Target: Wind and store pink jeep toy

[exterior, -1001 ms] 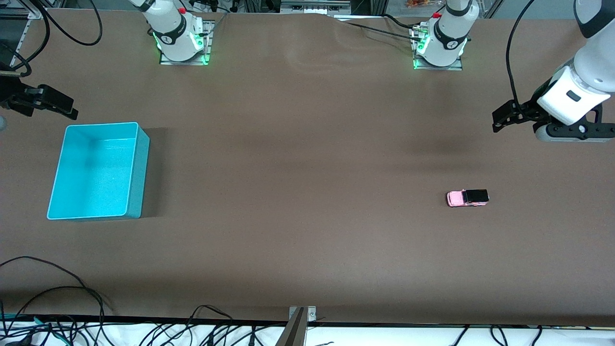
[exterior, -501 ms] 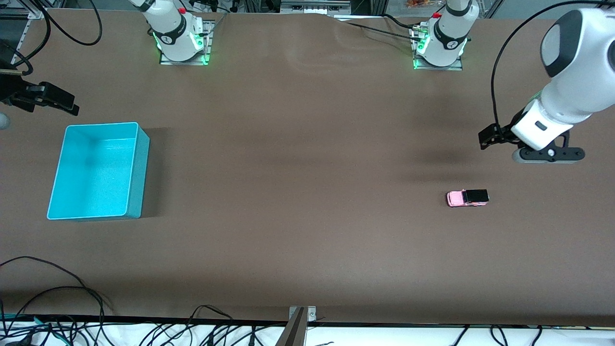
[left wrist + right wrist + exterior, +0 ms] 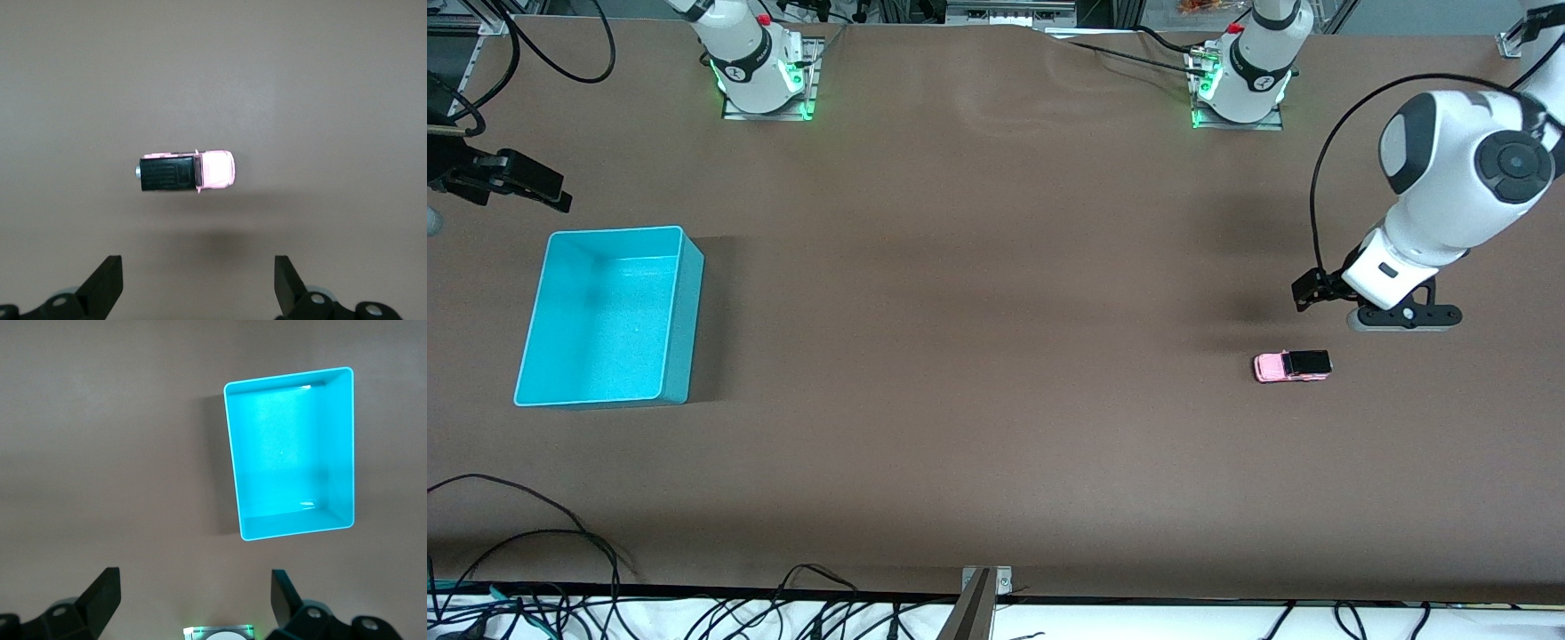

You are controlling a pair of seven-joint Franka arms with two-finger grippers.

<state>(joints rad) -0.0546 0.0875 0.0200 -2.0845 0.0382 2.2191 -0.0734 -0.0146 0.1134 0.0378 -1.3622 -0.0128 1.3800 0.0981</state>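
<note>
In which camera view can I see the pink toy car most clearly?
The left wrist view shows the pink toy car best: it looks straight down on it from close above, black roof and pink hood plainly visible. In the front view the car is small, standing on the table toward the left arm's end. The right wrist view does not show it at all.

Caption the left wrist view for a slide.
Left hand, fingers open, hangs over the brown table with the pink jeep toy lying below.
</note>
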